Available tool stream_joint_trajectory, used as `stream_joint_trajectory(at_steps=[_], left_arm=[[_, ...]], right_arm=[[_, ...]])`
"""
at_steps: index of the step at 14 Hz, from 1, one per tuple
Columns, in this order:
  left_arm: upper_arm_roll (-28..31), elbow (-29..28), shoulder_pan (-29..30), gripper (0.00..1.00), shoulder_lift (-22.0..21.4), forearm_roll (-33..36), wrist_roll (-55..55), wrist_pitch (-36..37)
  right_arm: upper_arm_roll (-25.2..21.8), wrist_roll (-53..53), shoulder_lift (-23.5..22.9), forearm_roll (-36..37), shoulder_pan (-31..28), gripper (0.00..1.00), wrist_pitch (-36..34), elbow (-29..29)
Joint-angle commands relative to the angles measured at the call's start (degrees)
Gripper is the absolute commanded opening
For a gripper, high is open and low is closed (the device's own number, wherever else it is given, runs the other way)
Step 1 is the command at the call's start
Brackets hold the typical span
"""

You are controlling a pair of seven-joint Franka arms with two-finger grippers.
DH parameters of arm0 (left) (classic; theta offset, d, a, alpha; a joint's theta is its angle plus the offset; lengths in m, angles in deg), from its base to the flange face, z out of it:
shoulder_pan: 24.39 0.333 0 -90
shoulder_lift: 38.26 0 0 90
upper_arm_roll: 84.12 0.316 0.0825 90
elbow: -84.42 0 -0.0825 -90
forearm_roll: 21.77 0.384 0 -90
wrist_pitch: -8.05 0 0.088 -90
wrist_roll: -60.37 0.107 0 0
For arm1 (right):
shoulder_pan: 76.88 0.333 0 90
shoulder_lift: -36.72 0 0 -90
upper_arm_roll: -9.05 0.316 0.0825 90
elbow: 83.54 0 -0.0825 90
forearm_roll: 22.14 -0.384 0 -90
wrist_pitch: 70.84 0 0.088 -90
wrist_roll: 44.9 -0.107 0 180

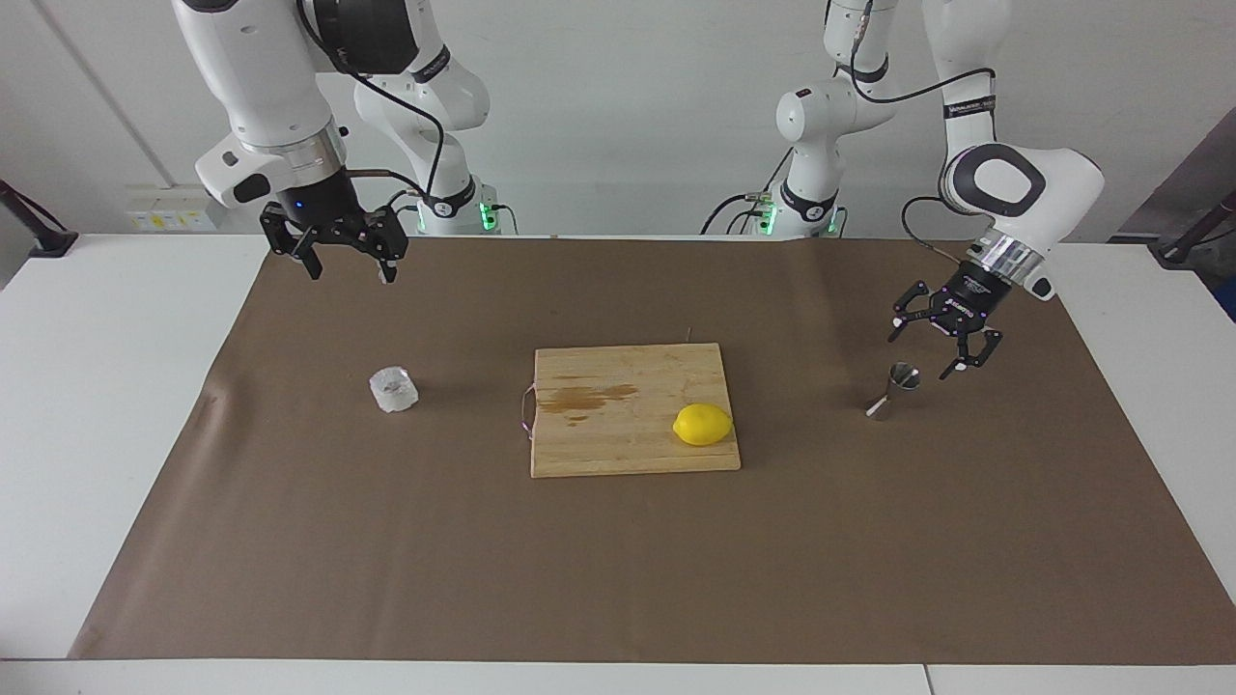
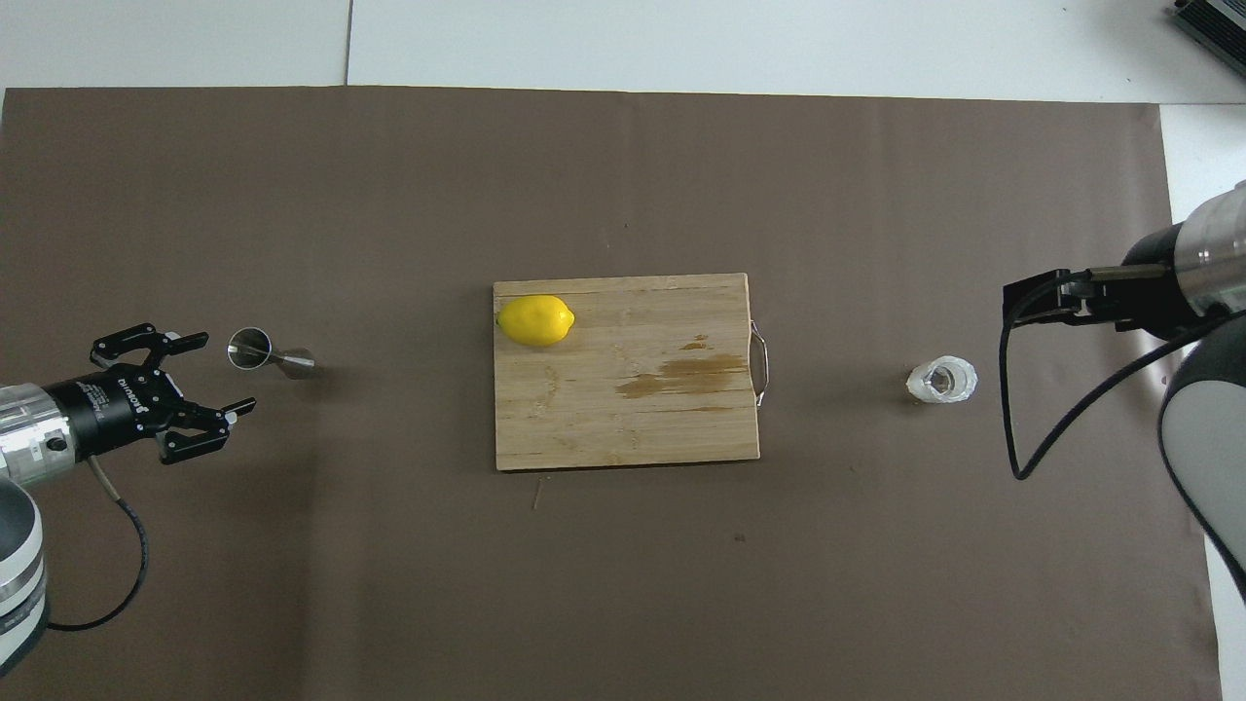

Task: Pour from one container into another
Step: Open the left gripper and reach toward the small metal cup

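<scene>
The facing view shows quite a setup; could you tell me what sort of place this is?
Probably a robotics lab staged as a kitchen or bar counter: two white arms mounted at a table covered in brown paper, with a cutting board, a lemon and a steel jigger.

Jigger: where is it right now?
The jigger stands on the brown mat toward the left arm's end, level with the cutting board. The open left tool hovers right beside it, not touching.

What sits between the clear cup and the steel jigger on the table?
Between the clear cup and the steel jigger lies the wooden cutting board with a lemon on it, shown plainly in the overhead view.
</scene>
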Motion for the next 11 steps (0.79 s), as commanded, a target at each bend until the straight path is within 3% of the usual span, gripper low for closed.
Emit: stream_joint_trajectory(at_steps=[1, 11], left_arm=[[0.46, -1.3, -2.9, 1.0, -0.03, -4.43, 0.52, -4.06], [0.46, -1.48, -5.1, 1.0, 1.46, -6.2, 0.61, -8.02]], right_arm=[[0.23, 1.31, 0.38, -1.35, -0.87, 1.0, -0.64, -0.05], [0.23, 1.31, 0.29, -1.35, -0.87, 1.0, -0.64, -0.05]])
